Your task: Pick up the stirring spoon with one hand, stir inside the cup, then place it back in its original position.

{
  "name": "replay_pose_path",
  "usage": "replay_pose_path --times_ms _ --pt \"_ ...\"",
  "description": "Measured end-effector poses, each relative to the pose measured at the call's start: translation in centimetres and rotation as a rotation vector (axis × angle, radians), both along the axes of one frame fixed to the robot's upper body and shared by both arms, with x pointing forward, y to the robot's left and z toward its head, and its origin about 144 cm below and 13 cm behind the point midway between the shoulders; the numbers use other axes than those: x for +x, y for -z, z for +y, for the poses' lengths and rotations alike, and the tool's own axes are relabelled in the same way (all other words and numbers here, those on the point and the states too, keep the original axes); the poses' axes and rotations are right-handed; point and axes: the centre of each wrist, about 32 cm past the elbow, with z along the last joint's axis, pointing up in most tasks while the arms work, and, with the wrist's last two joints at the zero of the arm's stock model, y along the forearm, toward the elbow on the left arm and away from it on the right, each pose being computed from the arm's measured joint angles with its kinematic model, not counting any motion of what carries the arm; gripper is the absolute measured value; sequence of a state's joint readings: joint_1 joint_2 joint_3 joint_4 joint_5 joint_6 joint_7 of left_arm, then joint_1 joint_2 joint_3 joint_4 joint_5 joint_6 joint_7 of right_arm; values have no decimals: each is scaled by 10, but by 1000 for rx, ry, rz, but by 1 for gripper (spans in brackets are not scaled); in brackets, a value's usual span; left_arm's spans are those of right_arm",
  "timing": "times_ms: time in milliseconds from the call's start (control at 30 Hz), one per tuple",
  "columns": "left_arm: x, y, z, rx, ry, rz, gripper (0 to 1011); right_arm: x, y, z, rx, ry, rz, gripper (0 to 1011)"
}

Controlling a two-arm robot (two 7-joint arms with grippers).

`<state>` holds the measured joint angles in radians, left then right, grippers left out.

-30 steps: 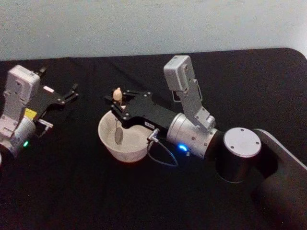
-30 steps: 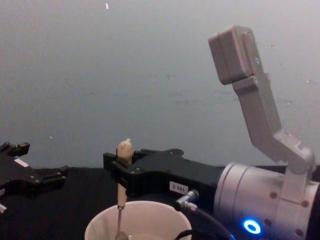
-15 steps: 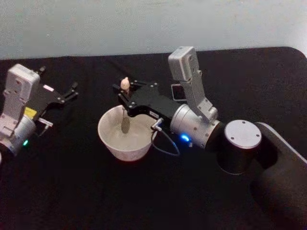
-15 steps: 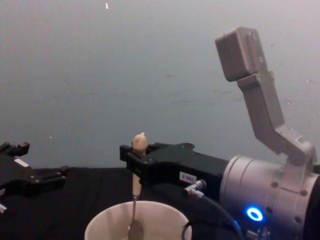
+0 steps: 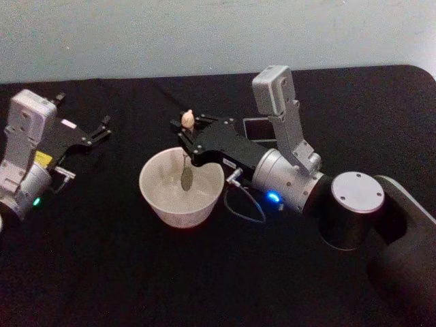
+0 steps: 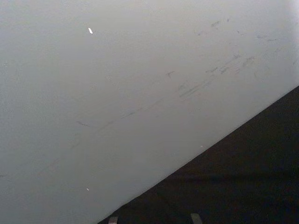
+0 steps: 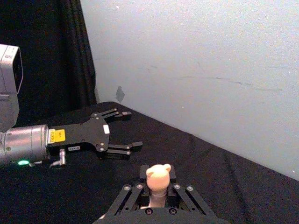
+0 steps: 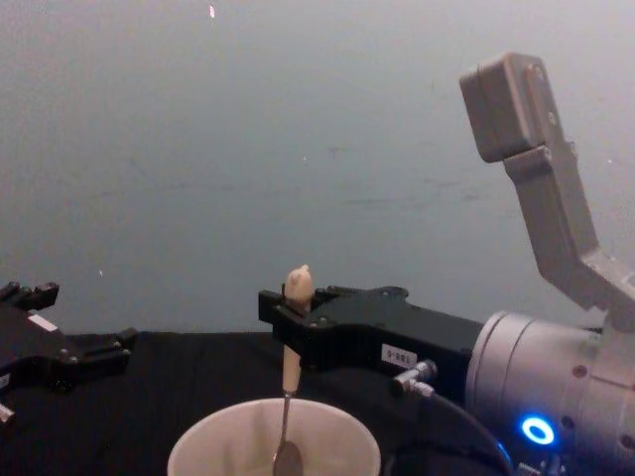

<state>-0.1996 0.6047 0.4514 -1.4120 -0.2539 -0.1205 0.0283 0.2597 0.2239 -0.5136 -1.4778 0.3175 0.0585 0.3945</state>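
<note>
The right pincer (image 5: pixel 189 134) pinches the stirring spoon (image 5: pixel 186 170), which hangs straight down into the cup (image 5: pixel 158 204); the spread left pincer (image 5: pixel 101 131) sits well apart.

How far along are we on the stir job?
Done: the right gripper has the stirring spoon, clamped by its handle. In hand: its bowl hangs inside the cup, the stirring stage. Left: return it to the dark holder behind that gripper. The left gripper sits open, far left.
</note>
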Motion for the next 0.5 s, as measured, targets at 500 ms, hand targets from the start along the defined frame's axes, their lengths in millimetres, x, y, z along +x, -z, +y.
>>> replay_pose_path --times_ms 500 --pt "0 0 0 0 0 0 1001 -6 -22 -11 64 -6 -42 188"
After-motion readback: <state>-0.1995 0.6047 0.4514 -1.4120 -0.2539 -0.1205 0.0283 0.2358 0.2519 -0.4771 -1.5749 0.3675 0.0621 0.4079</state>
